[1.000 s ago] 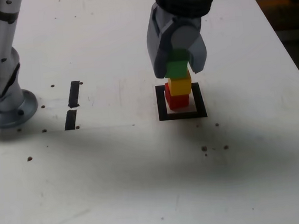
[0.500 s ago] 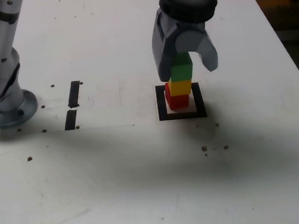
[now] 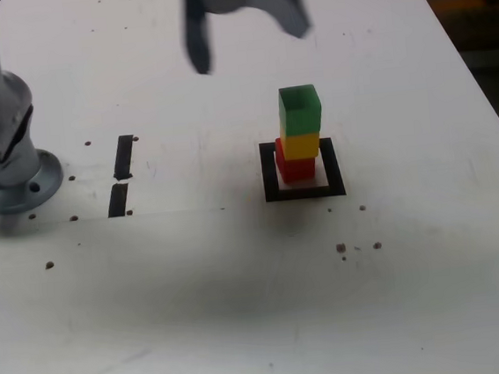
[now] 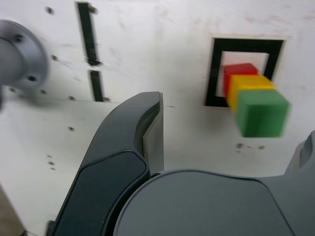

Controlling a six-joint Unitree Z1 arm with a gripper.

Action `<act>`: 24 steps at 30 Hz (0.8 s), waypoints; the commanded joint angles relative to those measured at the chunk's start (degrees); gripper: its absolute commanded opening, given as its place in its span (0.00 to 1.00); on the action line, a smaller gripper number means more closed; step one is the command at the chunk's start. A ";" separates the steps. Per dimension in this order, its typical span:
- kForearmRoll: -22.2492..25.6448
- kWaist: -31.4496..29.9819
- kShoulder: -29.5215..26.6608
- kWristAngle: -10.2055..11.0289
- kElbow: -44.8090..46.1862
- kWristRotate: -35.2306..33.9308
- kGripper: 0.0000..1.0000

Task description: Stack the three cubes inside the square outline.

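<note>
In the exterior view, the grey metal arm base stands at the far left on its round flange, bolted to the flat white tabletop. The tabletop is scuffed and dotted with small dark specks and screw holes; a broad soft shadow lies across its middle.

To the right of the base, two short black tape strips lie end to end, one above the other in the view.

Above and further right, at the top edge of the view, the dark grey gripper hangs blurred, well apart from the stack and holding nothing. Its jaws are spread wide; the wrist view confirms a wide gap beside one grey finger.

Right of centre, the thick black tape square outline frames a white centre. Inside it sits the small red cube. The yellow cube rests on the red one, and the green cube rests on the yellow one. The stack stands upright and free.

At the far right, beyond the table edge, a dark floor area shows orange-brown objects too blurred to identify.
</note>
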 commanded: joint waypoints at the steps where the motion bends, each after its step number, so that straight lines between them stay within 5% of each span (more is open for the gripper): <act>1: 0.53 0.99 -5.23 0.40 3.15 1.48 1.00; 8: -1.31 2.86 -9.49 1.01 17.89 4.91 1.00; 17: -14.76 3.33 -12.23 -2.68 34.62 4.87 1.00; 24: -18.76 5.13 -13.48 -3.67 40.97 5.73 1.00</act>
